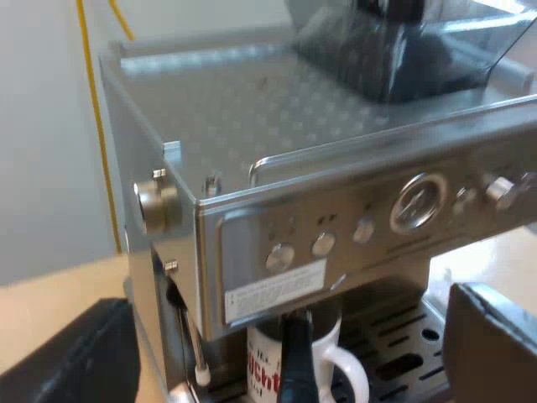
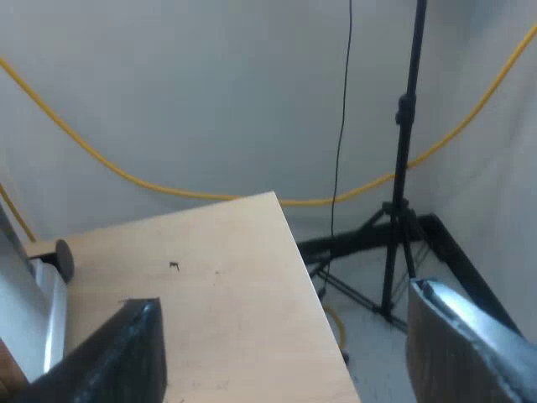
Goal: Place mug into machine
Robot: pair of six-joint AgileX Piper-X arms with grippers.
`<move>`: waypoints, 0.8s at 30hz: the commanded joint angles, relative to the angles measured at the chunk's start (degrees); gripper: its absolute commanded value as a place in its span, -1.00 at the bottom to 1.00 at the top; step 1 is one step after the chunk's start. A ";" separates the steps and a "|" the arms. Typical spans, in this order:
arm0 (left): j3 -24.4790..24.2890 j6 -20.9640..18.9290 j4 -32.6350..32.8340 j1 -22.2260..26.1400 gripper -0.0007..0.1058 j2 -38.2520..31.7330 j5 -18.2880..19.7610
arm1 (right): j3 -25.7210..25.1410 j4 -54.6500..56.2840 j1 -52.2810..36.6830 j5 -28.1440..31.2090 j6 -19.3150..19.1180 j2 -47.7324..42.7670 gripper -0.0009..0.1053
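1. Left wrist view: my left fingers (image 1: 75, 361) are spread wide with nothing between them, facing the front of the espresso machine (image 1: 336, 227). The mug (image 1: 277, 369), white with red lettering, stands on the drip tray (image 1: 403, 336) under the machine's front, its handle turned outward. I judge it is already where the task wants it, which would be why I hold nothing. A dark upright part (image 1: 295, 357) hangs just in front of the mug; I cannot tell what it is.
2. Same view, containers: the mug's inside is hidden by the machine's panel, so I cannot say whether it holds anything. The bean hopper (image 1: 403, 42) sits on the machine's top; its dark walls do not let me tell its fill.
3. Right wrist view: my right fingers (image 2: 126, 353) are also spread and hold nothing, above the bare wooden tabletop (image 2: 218, 260). Beyond its edge are a tripod stand (image 2: 403, 168) and a yellow cable (image 2: 168, 189) against the wall. I read this arm as parked aside, leaving the other room to work.
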 commanded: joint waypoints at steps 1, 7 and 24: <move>-0.63 -0.23 1.57 0.03 0.52 -2.98 -0.12 | 1.18 0.61 -0.21 -0.61 -1.79 -4.24 0.18; -0.63 0.06 7.56 0.03 0.52 -9.40 -0.23 | 2.57 6.86 -0.21 -0.61 -2.97 -12.23 0.18; 5.92 0.06 17.92 0.03 0.52 -30.94 -0.43 | 9.56 16.41 -0.21 -0.44 -2.07 -33.81 0.18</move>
